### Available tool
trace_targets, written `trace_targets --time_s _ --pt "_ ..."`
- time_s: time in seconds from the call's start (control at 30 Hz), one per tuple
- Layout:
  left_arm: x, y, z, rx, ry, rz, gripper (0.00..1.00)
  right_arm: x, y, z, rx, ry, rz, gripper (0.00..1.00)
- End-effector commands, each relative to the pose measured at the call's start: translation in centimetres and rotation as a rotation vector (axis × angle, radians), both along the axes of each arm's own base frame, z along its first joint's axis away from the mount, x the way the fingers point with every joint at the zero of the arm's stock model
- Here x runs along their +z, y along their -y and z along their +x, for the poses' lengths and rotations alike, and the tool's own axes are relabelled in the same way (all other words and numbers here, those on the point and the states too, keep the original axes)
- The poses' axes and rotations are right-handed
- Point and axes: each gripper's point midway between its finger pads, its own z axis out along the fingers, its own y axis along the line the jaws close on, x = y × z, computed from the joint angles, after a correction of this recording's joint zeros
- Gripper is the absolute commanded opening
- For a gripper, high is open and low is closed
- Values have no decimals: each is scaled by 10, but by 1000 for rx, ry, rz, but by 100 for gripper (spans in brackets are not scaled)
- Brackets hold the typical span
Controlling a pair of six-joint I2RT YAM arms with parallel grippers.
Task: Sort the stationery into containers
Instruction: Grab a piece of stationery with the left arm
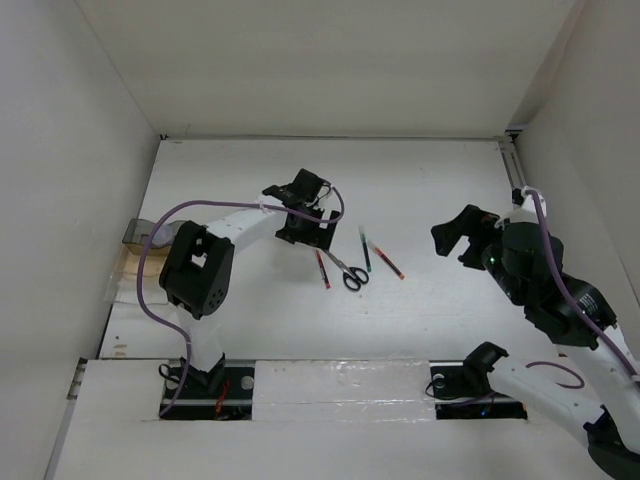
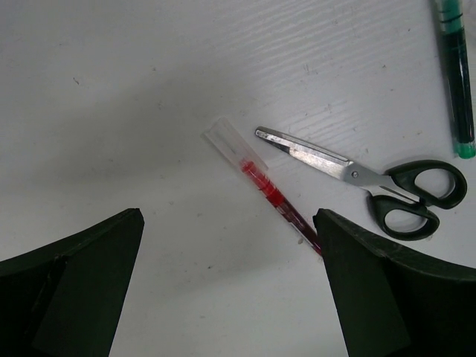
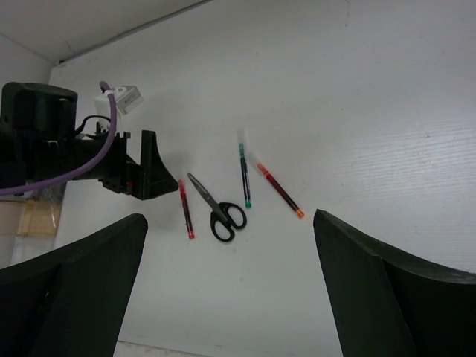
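Left gripper (image 2: 227,286) is released, jaws wide, just short of the clear-capped red pen (image 2: 264,190). The scissors (image 2: 364,178) lie beside that pen, and the green pen (image 2: 457,82) is cut off. The left wrist view misses the second red pen (image 3: 281,192). Right gripper (image 3: 230,290) is released, well apart from the stationery. Grey box (image 1: 138,232) and tan box (image 1: 125,268) are partly hidden behind the left arm (image 1: 215,250).

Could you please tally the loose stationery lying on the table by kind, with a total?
Pens: 3 (red pen, green pen, orange-tipped pen)
Scissors: 1 (black-handled scissors)
Total: 4
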Motion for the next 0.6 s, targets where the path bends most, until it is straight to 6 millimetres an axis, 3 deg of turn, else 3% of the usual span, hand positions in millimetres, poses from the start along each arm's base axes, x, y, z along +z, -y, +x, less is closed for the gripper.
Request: trace_targets --time_s 0.0,0.27,0.57 --pt "-3 4 -7 -29 -23 -22 100 3 0 7 -23 17 -3 100" --pt "-31 -9 -3 22 -47 73 100 9 -1 9 -23 47 20 100" --pt "-52 -6 -8 11 -63 150 96 15 0 9 -15 74 11 100"
